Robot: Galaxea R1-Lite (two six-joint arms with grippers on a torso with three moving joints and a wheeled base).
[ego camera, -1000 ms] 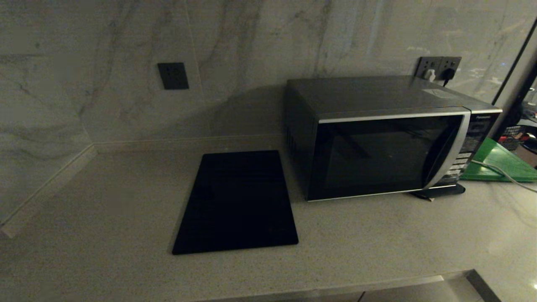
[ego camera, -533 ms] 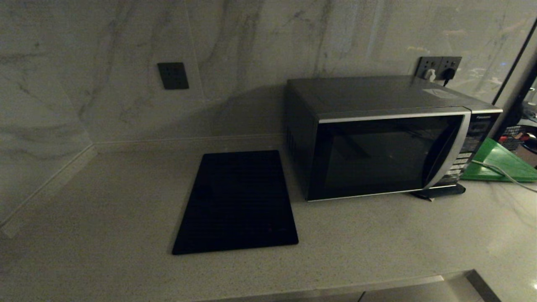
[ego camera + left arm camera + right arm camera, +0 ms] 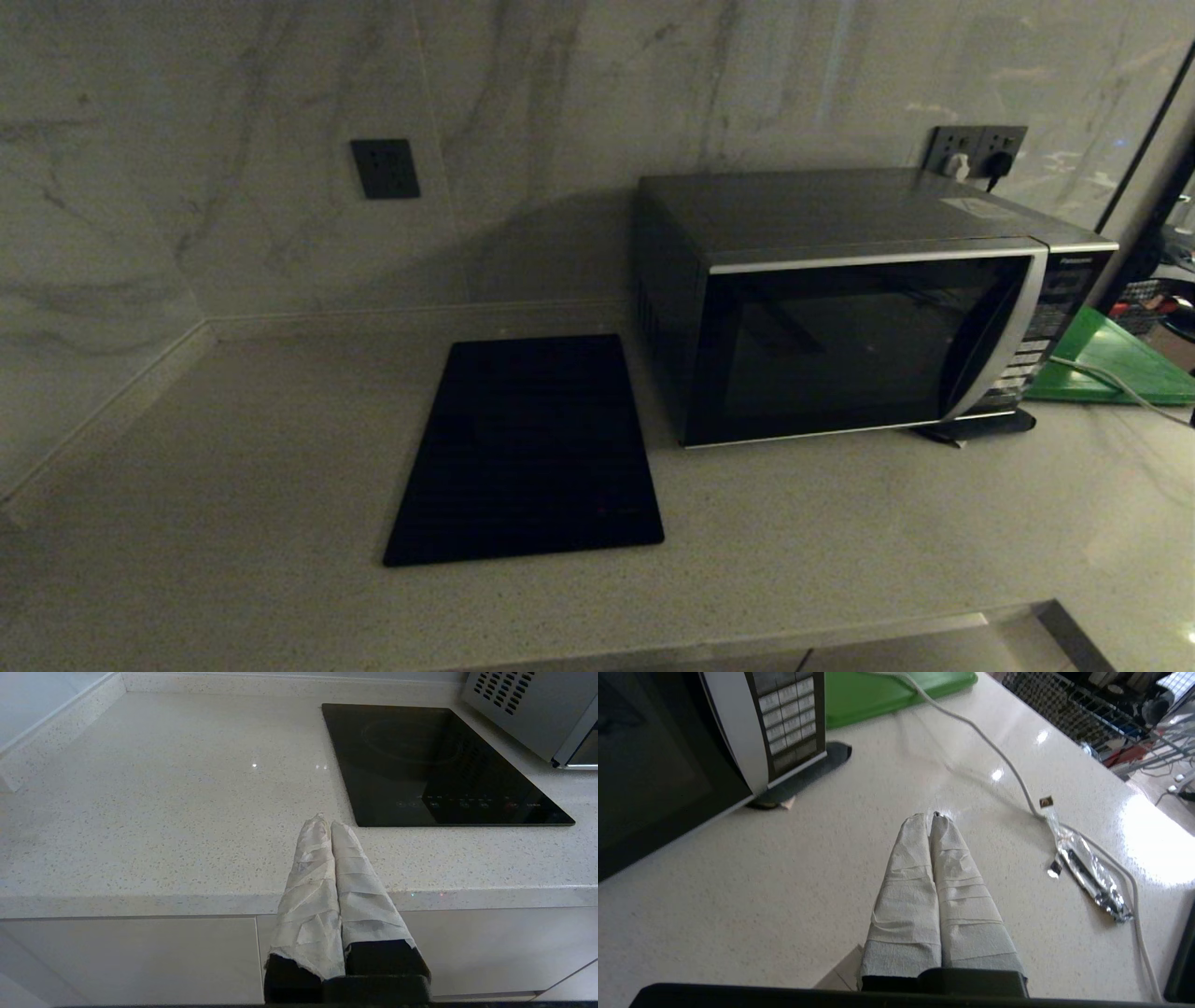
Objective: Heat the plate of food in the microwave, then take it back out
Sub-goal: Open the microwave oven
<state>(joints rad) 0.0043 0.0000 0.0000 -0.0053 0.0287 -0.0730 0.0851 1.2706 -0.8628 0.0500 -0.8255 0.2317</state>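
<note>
Microwave door closed, at 3 o'clock of cooktop on table. Left gripper and right gripper hover over the table, jaws pressed together, empty.

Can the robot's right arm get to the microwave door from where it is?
Probably yes. The right gripper, fingers shut, hangs over bare counter just in front of the microwave, near its button panel. Nothing lies between them. The white cable runs off to the other side.

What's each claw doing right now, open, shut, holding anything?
Left claw: shut, holding nothing, near the counter's front edge.
Right claw: shut, holding nothing, above the counter by the microwave.
</note>
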